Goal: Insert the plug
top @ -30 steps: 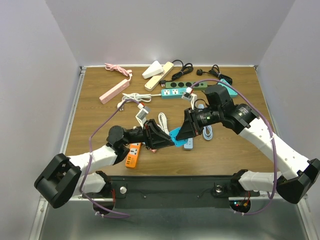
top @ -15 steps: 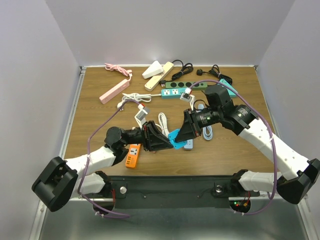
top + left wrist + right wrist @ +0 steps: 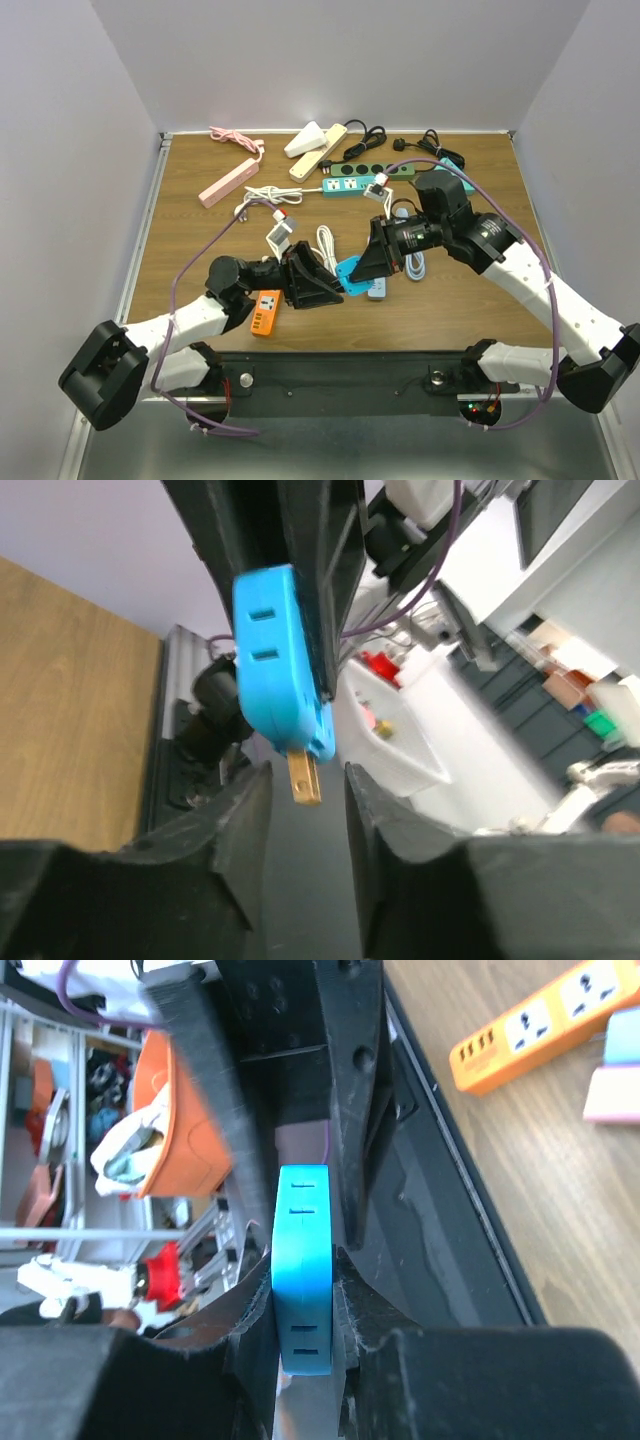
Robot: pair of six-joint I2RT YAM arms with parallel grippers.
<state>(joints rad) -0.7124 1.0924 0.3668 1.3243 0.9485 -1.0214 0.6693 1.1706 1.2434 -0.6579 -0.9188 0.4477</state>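
Observation:
A blue plug adapter [image 3: 350, 275] with slot outlets and a brass prong [image 3: 303, 777] hangs above the table's near middle. My right gripper [image 3: 368, 268] is shut on it, and in the right wrist view the adapter [image 3: 303, 1270] sits squeezed between the right gripper's [image 3: 303, 1295] fingers. My left gripper [image 3: 325, 287] faces it from the left and is open. In the left wrist view the adapter [image 3: 280, 660] shows above my left gripper [image 3: 305, 805], with the prong's tip just at the mouth of the open jaws, touching neither finger.
An orange power strip [image 3: 265, 311] lies under the left arm. A light blue strip [image 3: 378, 289] and white cable [image 3: 326, 243] lie below the grippers. A pink strip [image 3: 228, 183], teal strip [image 3: 347, 185], dark green strip [image 3: 380, 171] and cream strips [image 3: 318, 150] lie farther back.
My left arm has drawn back a little to the left and toward the near edge, so more of the blue adapter shows. The right arm has hardly moved.

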